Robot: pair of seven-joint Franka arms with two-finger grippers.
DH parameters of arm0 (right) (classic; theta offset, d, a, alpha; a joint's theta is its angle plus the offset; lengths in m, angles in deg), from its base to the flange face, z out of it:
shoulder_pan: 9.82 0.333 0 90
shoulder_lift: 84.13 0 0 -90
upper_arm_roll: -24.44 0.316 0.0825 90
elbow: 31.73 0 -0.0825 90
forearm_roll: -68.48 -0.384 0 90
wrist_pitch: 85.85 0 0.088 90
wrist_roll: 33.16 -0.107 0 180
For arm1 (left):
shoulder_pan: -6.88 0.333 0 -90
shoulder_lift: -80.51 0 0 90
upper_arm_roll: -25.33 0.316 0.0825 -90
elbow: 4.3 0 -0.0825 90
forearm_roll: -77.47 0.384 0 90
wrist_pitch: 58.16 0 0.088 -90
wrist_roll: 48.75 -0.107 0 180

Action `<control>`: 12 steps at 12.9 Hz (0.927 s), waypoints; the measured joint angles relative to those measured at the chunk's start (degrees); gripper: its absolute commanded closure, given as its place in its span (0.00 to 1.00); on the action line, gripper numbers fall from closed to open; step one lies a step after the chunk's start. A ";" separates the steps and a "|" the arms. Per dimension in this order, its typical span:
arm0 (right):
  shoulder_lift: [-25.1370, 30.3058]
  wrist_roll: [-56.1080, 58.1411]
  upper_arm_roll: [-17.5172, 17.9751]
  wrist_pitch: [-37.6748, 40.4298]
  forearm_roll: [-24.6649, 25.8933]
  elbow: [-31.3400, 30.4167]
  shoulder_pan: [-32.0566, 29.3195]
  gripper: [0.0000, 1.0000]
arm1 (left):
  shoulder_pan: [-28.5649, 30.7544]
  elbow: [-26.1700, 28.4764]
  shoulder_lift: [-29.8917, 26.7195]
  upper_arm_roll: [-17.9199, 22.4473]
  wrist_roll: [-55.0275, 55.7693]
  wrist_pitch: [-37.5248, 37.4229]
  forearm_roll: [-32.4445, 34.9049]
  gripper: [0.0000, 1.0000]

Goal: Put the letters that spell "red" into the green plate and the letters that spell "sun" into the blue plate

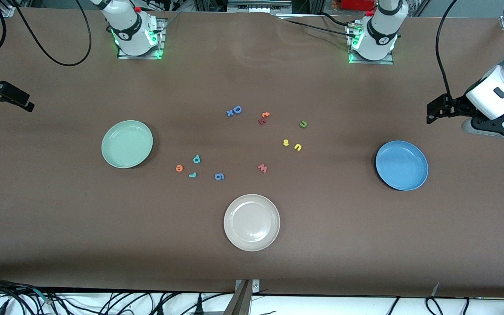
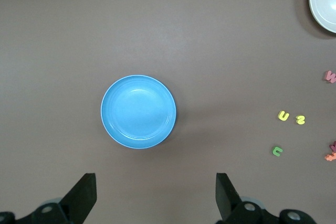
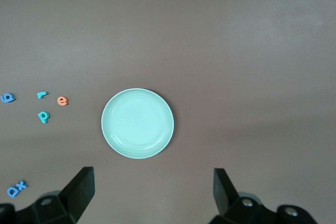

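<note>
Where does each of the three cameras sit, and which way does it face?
Front view: high across the table, facing both arm bases, all three plates and the scattered letters.
Left wrist view: on the left arm, looking down on the blue plate; left gripper jaws open.
Right wrist view: on the right arm, looking down on the green plate; right gripper jaws open.
Shared: front and left wrist views both show the beige-white plate.

Both arms hang raised at their own ends of the table, wrists pointing straight down. The left gripper [image 2: 155,195] has its fingers [image 2: 84,192] spread wide, holding nothing. The right gripper [image 3: 152,192] is equally wide, empty too.
</note>
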 measured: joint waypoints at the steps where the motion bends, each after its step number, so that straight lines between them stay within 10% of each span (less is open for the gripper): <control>1: 0.00 0.00 0.00 0.00 0.00 0.00 0.00 0.00 | 0.00 0.00 0.00 0.00 0.00 0.00 0.00 0.00; 12: 0.00 0.00 -0.10 0.00 0.00 0.00 0.00 0.00 | 0.02 -0.62 0.00 0.02 0.00 0.00 0.00 0.00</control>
